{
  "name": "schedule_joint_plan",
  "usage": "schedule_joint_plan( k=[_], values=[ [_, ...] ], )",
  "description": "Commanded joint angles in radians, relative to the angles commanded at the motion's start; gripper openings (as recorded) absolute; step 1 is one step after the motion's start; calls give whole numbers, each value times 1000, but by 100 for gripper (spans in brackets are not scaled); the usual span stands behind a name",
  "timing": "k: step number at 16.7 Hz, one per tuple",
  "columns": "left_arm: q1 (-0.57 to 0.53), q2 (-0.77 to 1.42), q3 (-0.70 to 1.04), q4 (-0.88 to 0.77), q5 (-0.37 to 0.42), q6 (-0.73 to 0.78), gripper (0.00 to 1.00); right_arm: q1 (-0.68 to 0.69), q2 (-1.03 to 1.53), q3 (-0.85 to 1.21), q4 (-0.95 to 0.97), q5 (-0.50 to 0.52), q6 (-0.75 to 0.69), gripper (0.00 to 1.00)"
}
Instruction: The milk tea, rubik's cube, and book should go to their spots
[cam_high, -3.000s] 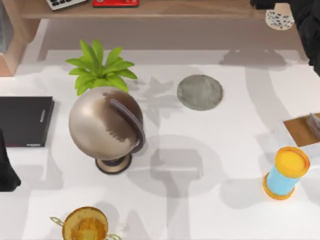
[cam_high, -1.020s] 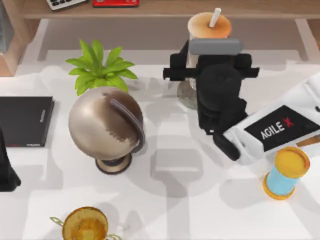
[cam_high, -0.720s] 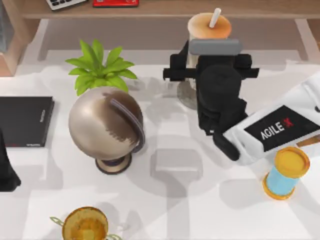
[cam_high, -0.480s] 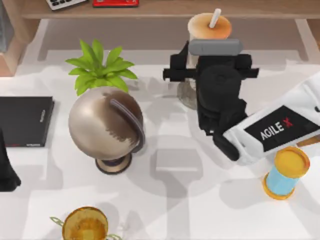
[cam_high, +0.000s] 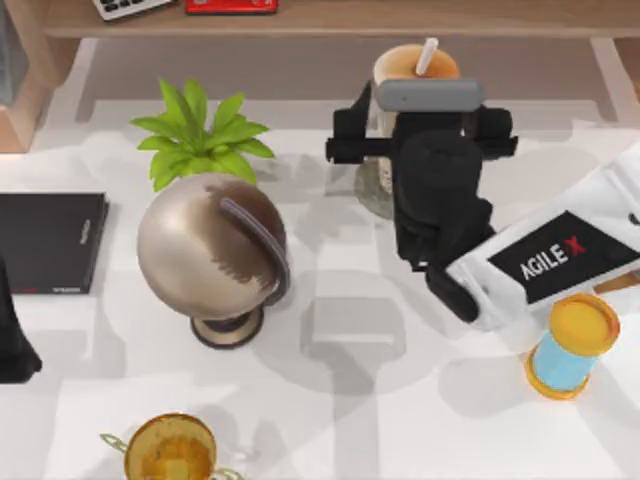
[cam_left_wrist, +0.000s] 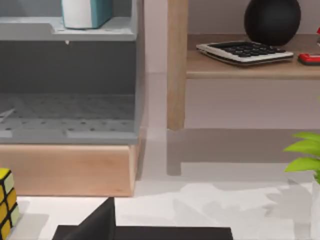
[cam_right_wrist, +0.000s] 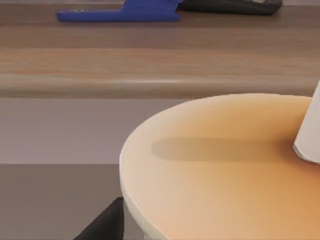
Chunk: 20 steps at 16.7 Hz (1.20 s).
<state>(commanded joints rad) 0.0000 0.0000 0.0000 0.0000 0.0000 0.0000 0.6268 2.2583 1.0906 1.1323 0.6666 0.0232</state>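
Three seconds ago the coaster (cam_high: 372, 196) lay bare; since then the right tool (cam_high: 412, 135) has come in from 3 o'clock with the milk tea (cam_high: 415, 62). In the last half second the cup sank slightly toward it.

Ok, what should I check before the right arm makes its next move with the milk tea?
1. Milk tea upright: ok.
2. Cup above the coaster, right gripper around it: ok.
3. Cup base resting on the coaster: cannot tell.
4. Retreat path free of the blue cylinder: ok.
5. Book on the black slab: not ok, it stands on a shelf.
6. Left arm parked at the table's left edge: ok.
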Motion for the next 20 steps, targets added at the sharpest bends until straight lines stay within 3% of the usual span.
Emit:
schedule_joint_plan(
  k=[20],
  values=[
    [0, 0, 0, 0, 0, 0, 100, 48, -105, -124, 12, 51, 4, 100]
  ],
)
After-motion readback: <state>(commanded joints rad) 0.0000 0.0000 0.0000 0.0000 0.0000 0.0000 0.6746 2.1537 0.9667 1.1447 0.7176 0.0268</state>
